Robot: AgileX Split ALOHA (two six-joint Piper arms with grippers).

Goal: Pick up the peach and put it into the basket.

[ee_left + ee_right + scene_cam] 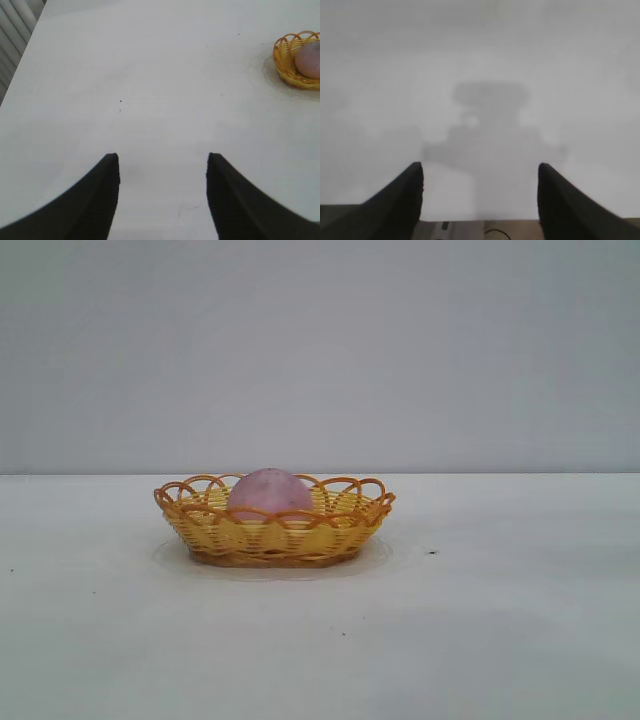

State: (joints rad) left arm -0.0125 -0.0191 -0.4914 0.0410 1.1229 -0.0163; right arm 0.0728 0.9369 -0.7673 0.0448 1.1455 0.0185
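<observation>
Sitting low in the middle of the basket (275, 530), the peach (269, 492) shows its pink dome just above the orange looped rim, a sign that the job looks complete. The basket rests flat on the white table (520, 620), with nothing touching it or leaning on it.

Neither arm appears in the view from outside the rig, so both seem pulled back out of the way. The left gripper (163, 165) hangs over bare tabletop with its two dark fingers (102, 195) spread wide and nothing between them. From that hand, the basket lies well ahead and off to one side, far out of reach of the fingertips, with the peach visible inside it as a pale pink lump.

The right gripper (480, 172) is likewise spread open and empty, its fingers (402, 197) framing only plain surface and the gripper's own soft shadow. Neither basket nor peach shows up anywhere near that hand.

Judging by the layout, the wide-open stance of both hands fits a released load: the fruit has a woven wall all round it, which should stop it from rolling, and the arms stand clear so that nothing can knock the rim. Little seems left to do beyond holding position well away from the basket.
</observation>
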